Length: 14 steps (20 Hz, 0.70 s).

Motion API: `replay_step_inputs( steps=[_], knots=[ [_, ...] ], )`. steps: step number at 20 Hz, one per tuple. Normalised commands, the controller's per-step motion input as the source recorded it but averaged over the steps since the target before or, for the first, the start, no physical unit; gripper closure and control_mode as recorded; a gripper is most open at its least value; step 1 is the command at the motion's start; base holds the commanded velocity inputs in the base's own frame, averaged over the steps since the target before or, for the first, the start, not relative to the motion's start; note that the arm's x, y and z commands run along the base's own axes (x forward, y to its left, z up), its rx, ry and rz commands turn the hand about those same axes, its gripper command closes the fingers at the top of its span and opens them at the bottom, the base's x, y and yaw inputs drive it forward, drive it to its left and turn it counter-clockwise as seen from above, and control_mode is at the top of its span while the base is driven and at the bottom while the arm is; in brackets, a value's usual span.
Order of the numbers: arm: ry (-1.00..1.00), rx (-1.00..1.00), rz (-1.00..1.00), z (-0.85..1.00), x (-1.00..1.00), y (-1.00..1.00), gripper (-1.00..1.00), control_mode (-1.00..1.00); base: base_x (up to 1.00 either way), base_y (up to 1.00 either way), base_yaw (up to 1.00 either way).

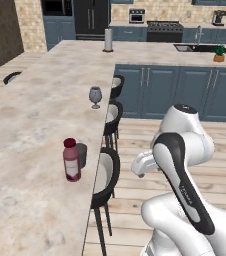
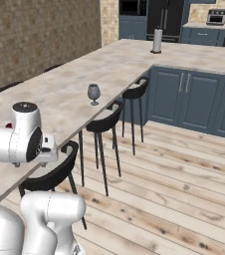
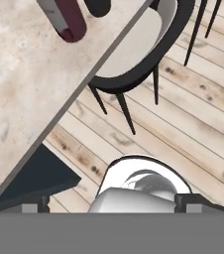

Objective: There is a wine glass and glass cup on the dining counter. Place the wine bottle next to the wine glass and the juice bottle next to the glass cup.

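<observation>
One juice bottle (image 1: 71, 160), stout and maroon with a dark red cap and white label, stands on the beige marbled bench (image 1: 30, 120), close beside one dark cup (image 1: 81, 155). One stemmed wine glass (image 1: 95, 96) stands farther along. Three black stools (image 2: 104, 123) line the plank floor (image 2: 174, 184). In the hand view the bottle lies up-left of the fingers; their spread cannot be told.

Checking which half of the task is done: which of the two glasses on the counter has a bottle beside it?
The dark stemless glass cup: the juice bottle stands right beside it near the counter edge. The stemmed wine glass, farther along, stands alone.
</observation>
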Motion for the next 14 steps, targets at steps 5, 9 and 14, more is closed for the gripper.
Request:
replay_step_inputs(
  steps=[5, 9, 14],
  knots=[
    [0.0, 0.0, 0.0, 0.0, 0.0, -0.01, -1.0, -1.0, 0.0, 0.0, 0.0],
    [0.0, 0.0, 0.0, 0.0, 0.0, 0.0, -1.0, -1.0, 0.0, 0.0, 0.0],
    [0.0, 0.0, 0.0, 0.0, 0.0, 0.0, -1.0, -1.0, 0.0, 0.0, 0.0]
  ],
)
